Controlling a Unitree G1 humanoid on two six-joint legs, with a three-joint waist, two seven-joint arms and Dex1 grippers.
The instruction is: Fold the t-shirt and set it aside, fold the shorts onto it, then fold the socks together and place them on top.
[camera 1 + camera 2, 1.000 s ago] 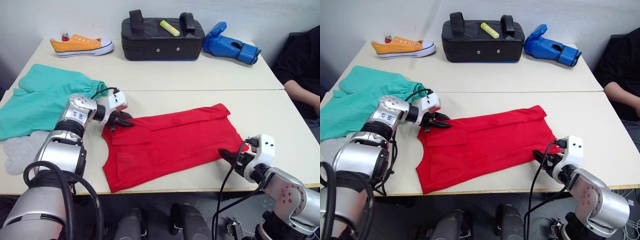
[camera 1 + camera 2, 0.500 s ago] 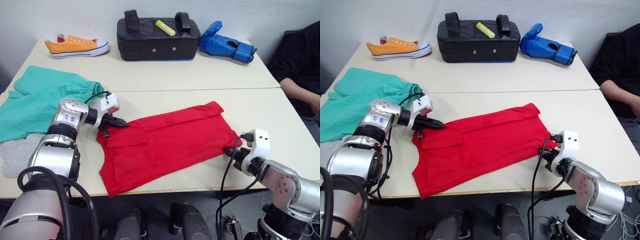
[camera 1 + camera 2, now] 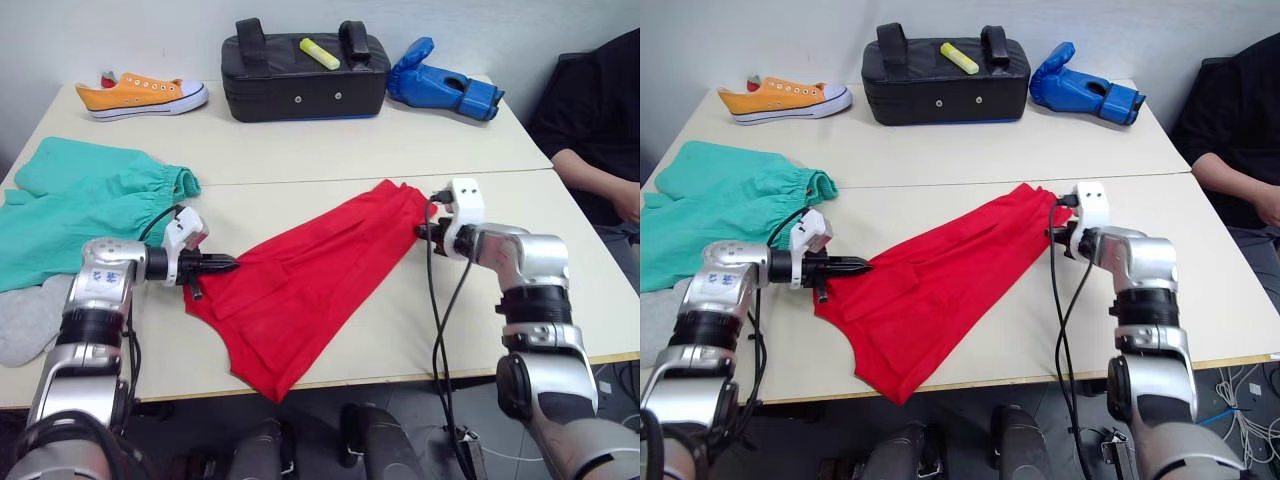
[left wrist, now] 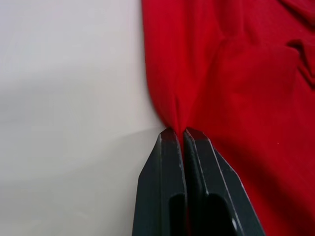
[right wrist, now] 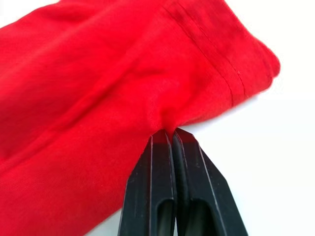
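Red t-shirt [image 3: 300, 285] lies stretched across the table [image 3: 420, 160], and I've got my left gripper [image 3: 228, 264] and right gripper [image 3: 420, 232] each pinched on an edge, so I can fold it.

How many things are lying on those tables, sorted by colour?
Red: 1, the t-shirt
Teal: 1, the shorts
Grey: 1 bundle, the socks
Orange: 1, the sneaker
Black: 1, the pad
Yellow: 1, the marker
Blue: 1, the glove
Total: 7
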